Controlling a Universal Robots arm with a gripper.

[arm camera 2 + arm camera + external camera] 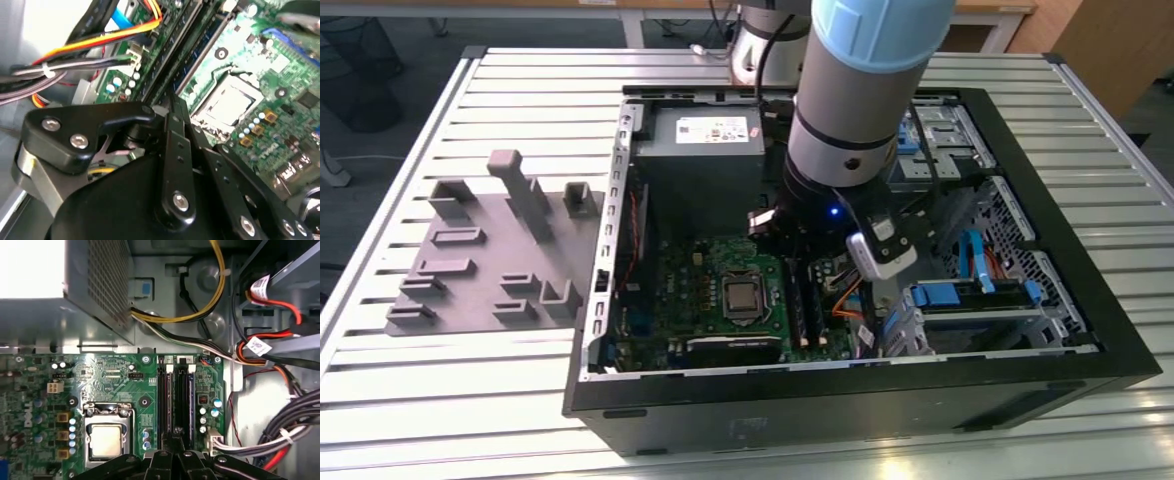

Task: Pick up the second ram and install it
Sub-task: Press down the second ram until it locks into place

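My gripper (176,434) is shut, its black fingertips (172,102) pressed together with nothing between them. It hangs low inside the open PC case, over the memory slots on the green motherboard (115,375). Two long blue sticks sit side by side in those slots. The second ram (173,395) is the one in line with my fingertips, and the other stick (189,395) lies just beside it. In the second wrist view the blue sticks (204,46) run away from the fingertips. I cannot tell whether the tips touch the ram. The arm (854,120) covers part of the gripper in the exterior view.
The black case (854,400) lies open on a slatted table. A grey tray (480,270) with upright blocks stands on the exterior view's left. The processor socket (106,440) is beside the slots. Cable bundles (280,435), the power supply (707,135) and blue drive bays (974,295) crowd the case.
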